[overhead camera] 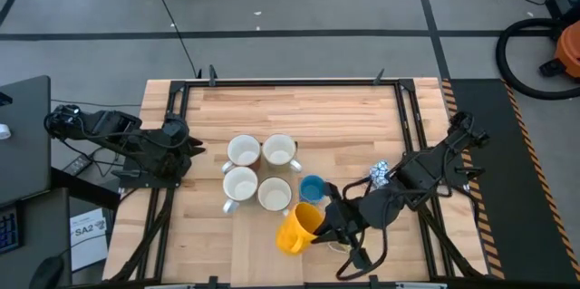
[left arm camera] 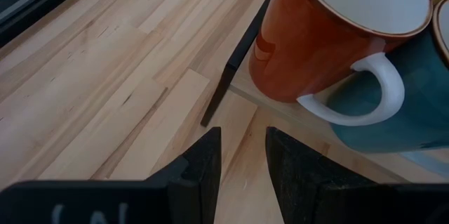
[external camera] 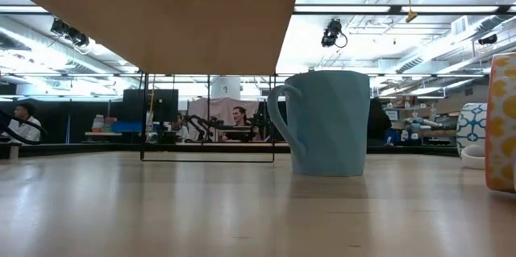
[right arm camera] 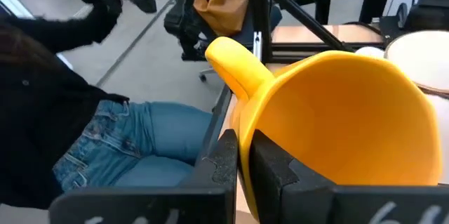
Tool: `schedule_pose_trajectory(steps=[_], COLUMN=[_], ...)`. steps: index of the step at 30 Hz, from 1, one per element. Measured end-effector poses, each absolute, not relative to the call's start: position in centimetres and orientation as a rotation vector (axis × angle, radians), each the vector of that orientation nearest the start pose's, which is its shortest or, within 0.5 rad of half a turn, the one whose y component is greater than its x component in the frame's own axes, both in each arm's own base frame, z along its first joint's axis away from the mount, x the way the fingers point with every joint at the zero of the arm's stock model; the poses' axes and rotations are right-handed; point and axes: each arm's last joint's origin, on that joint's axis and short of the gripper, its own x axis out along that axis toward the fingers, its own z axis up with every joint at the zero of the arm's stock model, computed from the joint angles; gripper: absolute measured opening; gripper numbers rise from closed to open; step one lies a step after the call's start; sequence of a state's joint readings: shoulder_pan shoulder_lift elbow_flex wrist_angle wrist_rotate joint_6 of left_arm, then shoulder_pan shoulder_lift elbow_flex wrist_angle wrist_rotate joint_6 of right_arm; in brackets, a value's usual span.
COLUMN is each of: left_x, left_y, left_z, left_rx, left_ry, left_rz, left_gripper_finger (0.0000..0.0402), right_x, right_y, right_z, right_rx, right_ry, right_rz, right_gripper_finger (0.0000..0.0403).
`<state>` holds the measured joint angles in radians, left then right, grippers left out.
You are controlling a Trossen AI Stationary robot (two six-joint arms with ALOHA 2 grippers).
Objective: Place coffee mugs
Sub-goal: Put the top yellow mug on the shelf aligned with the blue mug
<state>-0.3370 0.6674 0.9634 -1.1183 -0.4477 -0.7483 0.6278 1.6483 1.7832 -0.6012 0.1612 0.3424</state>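
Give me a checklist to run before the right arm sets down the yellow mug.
1. Right gripper shut on yellow mug rim: ok.
2. Yellow mug upright: not ok, tilted on its side.
3. Four white-lined mugs grouped upright: ok.
4. Blue mug apart from the yellow mug: cannot tell, very close.
5. Left gripper away from the drop area: ok, at the table's left edge.
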Motion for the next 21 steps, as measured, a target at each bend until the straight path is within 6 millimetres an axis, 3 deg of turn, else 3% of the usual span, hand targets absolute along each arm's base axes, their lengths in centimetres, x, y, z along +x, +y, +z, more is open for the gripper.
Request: schedule_pose_trajectory(steps=[10,21], left_x=[9.2,9.2], left_y=[-1.9,-1.9], left_z=[32.7,32.7], left_rx=[-0.397,-0.397], left_ry=[0.671,0.671], left_rz=[0.376,0.376], left_gripper_finger=[0.0119,0.0119], right_x=[32.1,32.1], right_y=[22.9,22.9], right_z=[38.6,38.0], right_rx=[0.133,0.122], right_ry=[0.543,0.577], right_rz=[0.415,0.395], right_gripper_finger=[0.0026,0.0026])
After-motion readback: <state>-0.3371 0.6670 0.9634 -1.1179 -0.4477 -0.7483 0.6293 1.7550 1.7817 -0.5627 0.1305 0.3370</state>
